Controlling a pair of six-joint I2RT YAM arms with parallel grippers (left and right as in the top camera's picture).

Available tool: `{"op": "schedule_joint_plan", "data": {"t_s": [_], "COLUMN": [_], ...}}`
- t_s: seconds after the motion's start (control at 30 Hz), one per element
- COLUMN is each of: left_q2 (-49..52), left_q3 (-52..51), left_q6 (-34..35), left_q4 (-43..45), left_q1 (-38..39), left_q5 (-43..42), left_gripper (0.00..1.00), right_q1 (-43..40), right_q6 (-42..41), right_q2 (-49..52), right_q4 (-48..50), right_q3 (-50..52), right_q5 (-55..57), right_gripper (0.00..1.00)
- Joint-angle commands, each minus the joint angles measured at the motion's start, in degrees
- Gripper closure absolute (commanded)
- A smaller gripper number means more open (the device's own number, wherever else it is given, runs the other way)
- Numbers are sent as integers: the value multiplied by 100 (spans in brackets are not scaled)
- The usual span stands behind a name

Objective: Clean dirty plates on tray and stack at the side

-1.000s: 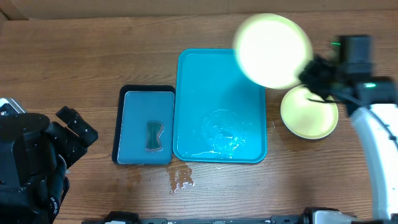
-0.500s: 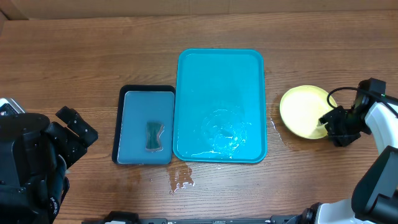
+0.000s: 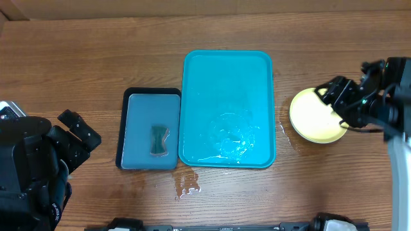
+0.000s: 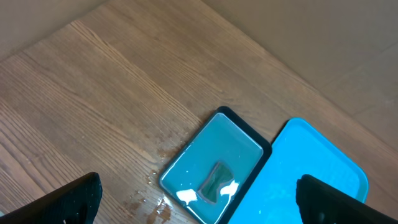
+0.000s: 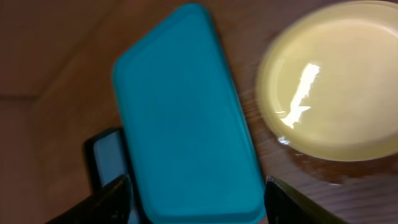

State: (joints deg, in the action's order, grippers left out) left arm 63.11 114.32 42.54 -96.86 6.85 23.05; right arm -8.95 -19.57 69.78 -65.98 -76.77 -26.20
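The tray [image 3: 226,77] is lying lengthwise in the middle of the table [image 3: 70,58], its long sides running away from the robot. A thin puddle [image 3: 229,136] is glistening in its near half. The plates [image 3: 309,119] are resting on the table to the right of the tray, close beside it but not touching its rim. From overhead they are showing as one pale yellow-green disc, so their number cannot be told. In the right wrist view the top plate is shining with a wet highlight.

The right gripper [image 3: 332,102] is hanging over the right edge of the plates with its fingers spread wide. In the right wrist view both fingertips are showing at the bottom corners, far apart, with nothing gripped between them. The left gripper [image 3: 82,136] is waiting at the left end of the table, well apart from everything. Its fingers are standing wide apart too and are gripping nothing.

A small black-rimmed tray [image 3: 149,93] is sitting just left of the teal one, their rims almost meeting. A small hourglass-shaped sponge [image 3: 158,140] is lying in its near half. Water drops [image 3: 187,185] are spotting the table just in front of the gap between the two trays.
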Motion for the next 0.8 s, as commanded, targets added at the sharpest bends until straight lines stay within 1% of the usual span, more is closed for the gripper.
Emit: {"op": "schedule_joint_plan", "data": {"t_s": [0.0, 0.03, 0.23, 0.33, 0.53, 0.67, 0.73, 0.77], "left_q2": [-13, -13, -13, -13, -13, -13, -13, -13], "left_q3": [9, 9, 9, 9, 9, 9, 9, 9], "left_q6": [118, 118, 118, 118, 118, 118, 118, 118], "left_q4": [7, 7, 7, 7, 7, 7, 7, 7], "left_q1": [-13, -13, -13, -13, -13, -13, -13, -13], "left_q5": [151, 151, 153, 151, 151, 151, 151, 151], "left_gripper": [0, 0, 0, 0, 0, 0, 0, 0], "right_q1": [610, 765, 1427, 1480, 1478, 1478, 1478, 1513], "right_q6": [503, 501, 461, 461, 463, 468, 498, 507], "right_q2": [-715, -850, -1394, -1460, -1447, -1449, -1449, -1480], "right_q4": [7, 4, -68, -190, -931, -887, -710, -444], "right_q3": [-83, -83, -83, -83, -83, -83, -83, -50], "right_q5": [-393, -393, -393, -396, -356, -232, -153, -42], "right_gripper": [13, 0, 0, 0, 0, 0, 0, 0]}}
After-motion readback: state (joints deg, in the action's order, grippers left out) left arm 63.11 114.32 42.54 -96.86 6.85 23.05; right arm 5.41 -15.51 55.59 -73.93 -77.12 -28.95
